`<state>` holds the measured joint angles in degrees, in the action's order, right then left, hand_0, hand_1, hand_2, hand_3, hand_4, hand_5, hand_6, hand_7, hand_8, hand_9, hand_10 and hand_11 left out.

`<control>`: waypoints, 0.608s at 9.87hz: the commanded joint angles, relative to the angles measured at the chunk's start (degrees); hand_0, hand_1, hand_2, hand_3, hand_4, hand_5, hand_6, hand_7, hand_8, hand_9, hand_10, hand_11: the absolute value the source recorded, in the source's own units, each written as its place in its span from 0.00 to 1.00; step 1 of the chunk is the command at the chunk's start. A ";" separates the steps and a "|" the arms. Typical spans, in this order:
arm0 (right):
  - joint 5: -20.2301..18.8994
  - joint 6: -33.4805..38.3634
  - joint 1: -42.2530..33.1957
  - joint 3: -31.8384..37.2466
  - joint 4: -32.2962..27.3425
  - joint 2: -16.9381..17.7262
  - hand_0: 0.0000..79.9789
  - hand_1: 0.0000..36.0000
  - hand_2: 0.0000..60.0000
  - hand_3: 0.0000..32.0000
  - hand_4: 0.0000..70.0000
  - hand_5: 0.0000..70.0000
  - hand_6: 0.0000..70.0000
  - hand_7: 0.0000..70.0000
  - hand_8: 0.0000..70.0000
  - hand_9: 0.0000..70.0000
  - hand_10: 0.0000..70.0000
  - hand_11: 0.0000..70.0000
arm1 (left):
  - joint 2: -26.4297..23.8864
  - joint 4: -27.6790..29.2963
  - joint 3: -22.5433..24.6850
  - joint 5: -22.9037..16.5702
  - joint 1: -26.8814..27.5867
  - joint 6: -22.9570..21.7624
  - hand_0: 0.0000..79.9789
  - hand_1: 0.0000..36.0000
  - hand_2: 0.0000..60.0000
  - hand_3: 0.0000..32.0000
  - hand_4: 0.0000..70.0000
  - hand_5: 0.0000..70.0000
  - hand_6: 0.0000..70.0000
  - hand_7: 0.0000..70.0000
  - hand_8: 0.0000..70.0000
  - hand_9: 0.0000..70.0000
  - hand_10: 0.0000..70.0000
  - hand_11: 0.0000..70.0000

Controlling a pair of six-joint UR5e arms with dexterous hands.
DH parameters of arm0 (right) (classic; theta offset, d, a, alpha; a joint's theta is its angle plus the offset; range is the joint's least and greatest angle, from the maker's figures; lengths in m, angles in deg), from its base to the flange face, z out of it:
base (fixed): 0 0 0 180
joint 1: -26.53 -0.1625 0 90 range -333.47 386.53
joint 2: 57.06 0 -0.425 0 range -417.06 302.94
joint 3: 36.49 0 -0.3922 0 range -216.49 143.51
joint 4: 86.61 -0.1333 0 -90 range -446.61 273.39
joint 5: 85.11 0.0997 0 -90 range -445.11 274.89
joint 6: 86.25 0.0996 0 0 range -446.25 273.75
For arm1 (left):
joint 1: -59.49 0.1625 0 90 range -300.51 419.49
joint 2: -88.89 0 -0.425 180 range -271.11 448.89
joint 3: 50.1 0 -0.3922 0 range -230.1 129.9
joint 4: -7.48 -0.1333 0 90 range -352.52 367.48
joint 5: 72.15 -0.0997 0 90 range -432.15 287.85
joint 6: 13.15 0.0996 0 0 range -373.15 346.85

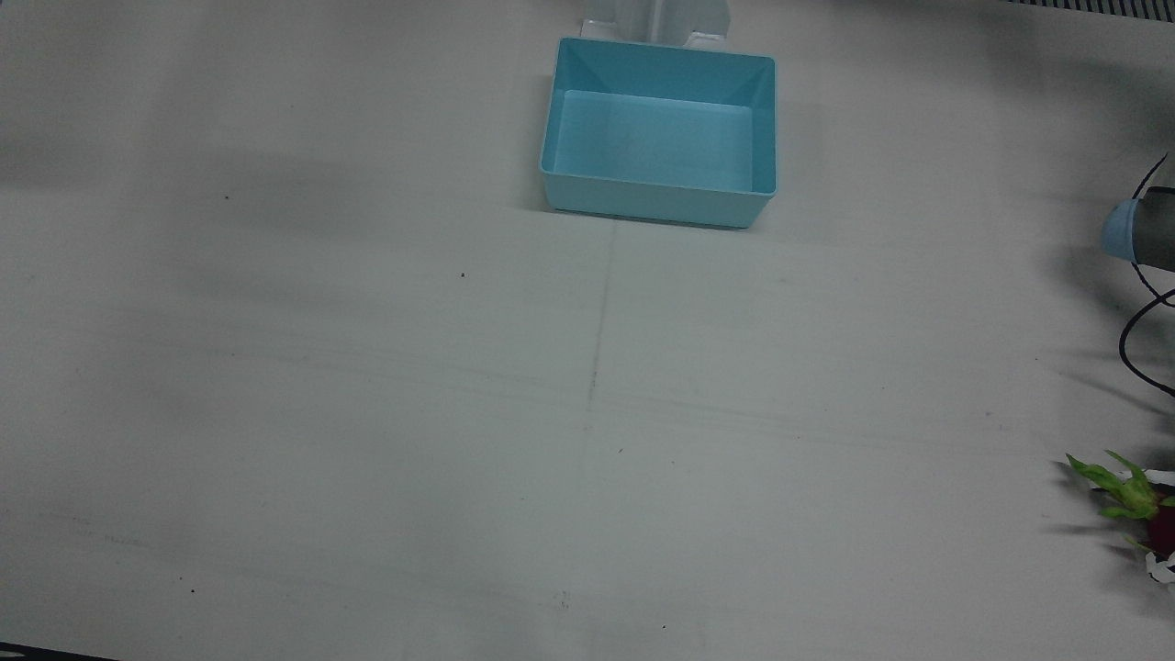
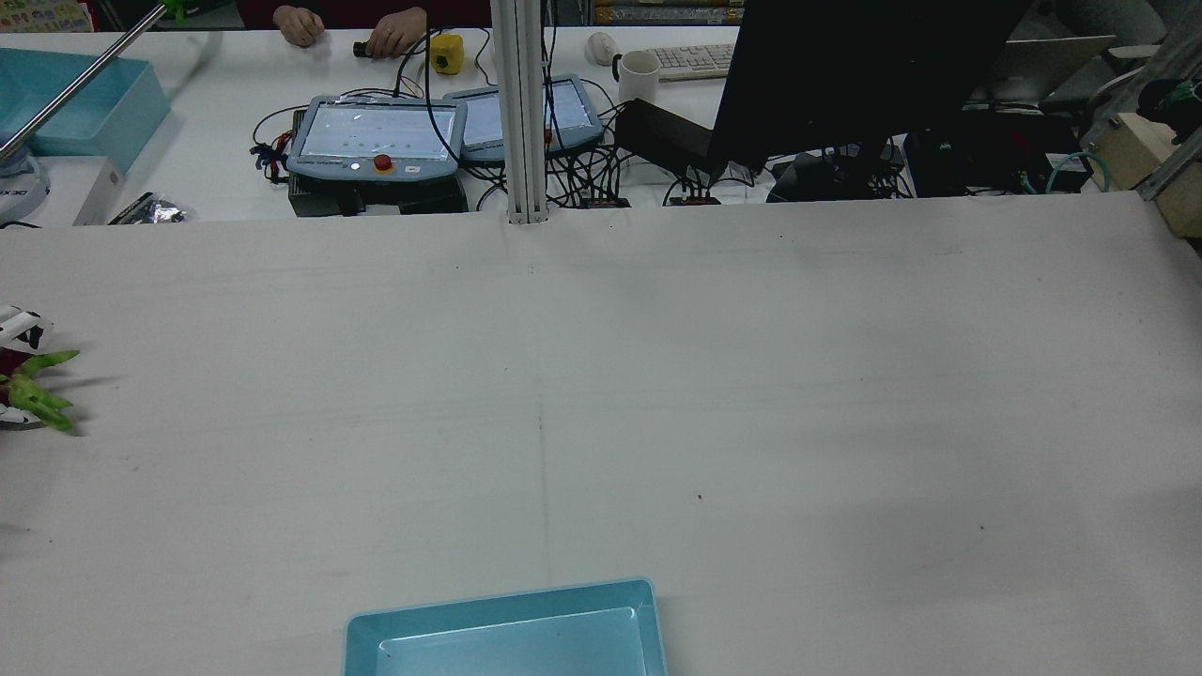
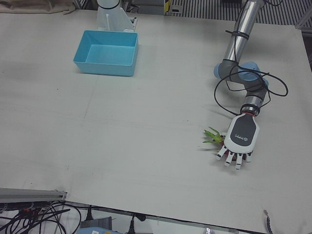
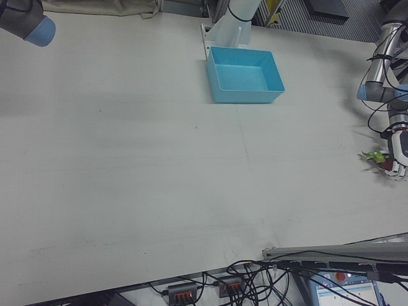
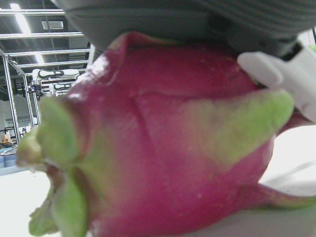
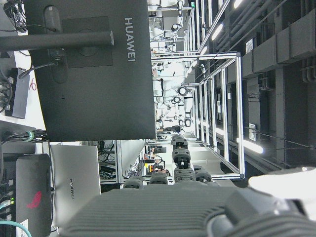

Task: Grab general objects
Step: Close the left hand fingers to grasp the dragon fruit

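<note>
A pink-red dragon fruit with green leaf tips [image 3: 213, 137] lies on the table on the robot's left side. It fills the left hand view [image 5: 163, 143] and rests on the table there. Its leaves also show in the front view [image 1: 1124, 487] and the rear view [image 2: 38, 394]. My left hand [image 3: 240, 139] sits palm-down on top of it, fingers [image 3: 234, 158] curled down around it; a white fingertip [image 5: 276, 74] presses its side. My right hand [image 6: 197, 212] shows only as a grey palm edge and dark fingers in its own view, raised high.
A light-blue open bin [image 1: 661, 197] stands empty near the arms' pedestals, also in the rear view [image 2: 507, 606] and the left-front view [image 3: 105, 68]. The left arm's black cable [image 3: 273, 90] loops above the hand. The right arm's elbow [image 4: 25, 19] hangs at the far corner.
</note>
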<state>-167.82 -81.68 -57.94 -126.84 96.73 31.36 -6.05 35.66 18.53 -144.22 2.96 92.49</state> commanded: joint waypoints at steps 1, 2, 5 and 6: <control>0.00 0.00 0.00 0.00 0.00 0.00 0.00 0.00 0.00 0.00 0.00 0.00 0.00 0.00 0.00 0.00 0.00 0.00 | -0.24 0.65 -0.25 0.00 -0.07 -0.08 0.50 0.08 0.57 0.00 0.52 1.00 0.96 1.00 0.82 0.86 1.00 1.00; 0.00 0.00 0.00 0.00 0.00 0.00 0.00 0.00 0.00 0.00 0.00 0.00 0.00 0.00 0.00 0.00 0.00 0.00 | -0.24 0.74 -0.25 0.00 -0.07 0.00 0.47 0.01 0.69 0.00 0.77 1.00 1.00 1.00 0.98 1.00 1.00 1.00; 0.00 0.00 0.00 0.00 0.00 0.00 0.00 0.00 0.00 0.00 0.00 0.00 0.00 0.00 0.00 0.00 0.00 0.00 | -0.15 1.09 -0.16 0.00 -0.07 -0.08 0.00 0.05 1.00 0.00 1.00 1.00 1.00 1.00 1.00 1.00 1.00 1.00; 0.00 0.00 0.00 0.00 0.00 0.00 0.00 0.00 0.00 0.00 0.00 0.00 0.00 0.00 0.00 0.00 0.00 0.00 | -0.07 1.61 -0.07 0.00 -0.07 -0.09 0.02 0.09 1.00 0.00 1.00 1.00 1.00 1.00 1.00 1.00 1.00 1.00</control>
<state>-167.82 -81.68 -57.94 -126.84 96.73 31.36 -6.27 36.56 18.30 -144.23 2.90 92.45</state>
